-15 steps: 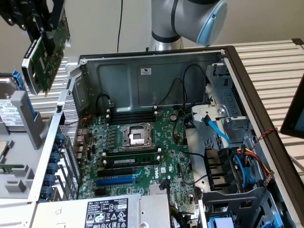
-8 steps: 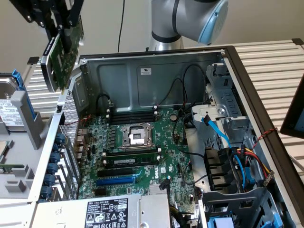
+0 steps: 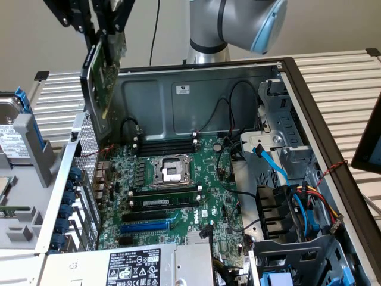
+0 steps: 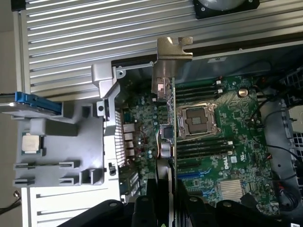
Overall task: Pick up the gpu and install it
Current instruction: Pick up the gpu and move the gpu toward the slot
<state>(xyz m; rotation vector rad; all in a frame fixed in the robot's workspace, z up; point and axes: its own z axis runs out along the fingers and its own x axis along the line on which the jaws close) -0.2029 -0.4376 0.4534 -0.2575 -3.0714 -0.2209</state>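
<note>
My gripper hangs above the upper-left corner of the open computer case in the exterior view and is shut on the gpu. The card hangs tilted, its green board and silver end bracket pointing down toward the case's rear wall, clear of the motherboard. In the wrist view the gpu appears edge-on, its silver bracket at the far end, with my gripper clamped on the near end. The blue expansion slot lies open on the motherboard below.
A hard drive and a grey plastic caddy lie outside the case on the exterior view's left. The power supply sits at the front. Drive bays and coloured cables crowd the exterior view's right. Memory slots flank the CPU socket.
</note>
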